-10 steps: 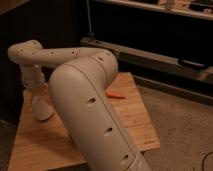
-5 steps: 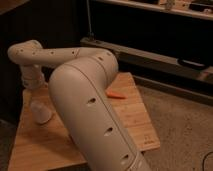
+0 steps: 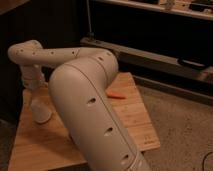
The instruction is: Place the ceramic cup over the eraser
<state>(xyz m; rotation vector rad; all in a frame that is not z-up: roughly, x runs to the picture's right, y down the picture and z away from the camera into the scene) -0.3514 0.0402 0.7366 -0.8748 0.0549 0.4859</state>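
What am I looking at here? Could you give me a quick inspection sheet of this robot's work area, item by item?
Surface: light wooden board, seen from above.
Job's things: small cream-white ceramic cup upside-down on the board's left part; black eraser not seen.
Clutter: thin orange object lying on the board right of the arm.
Claw: claw at the end of the cream robot arm, pointing down directly above the cup.
Cables: dark cable on the floor at the lower right edge.
Surroundings: speckled floor; dark shelving behind.
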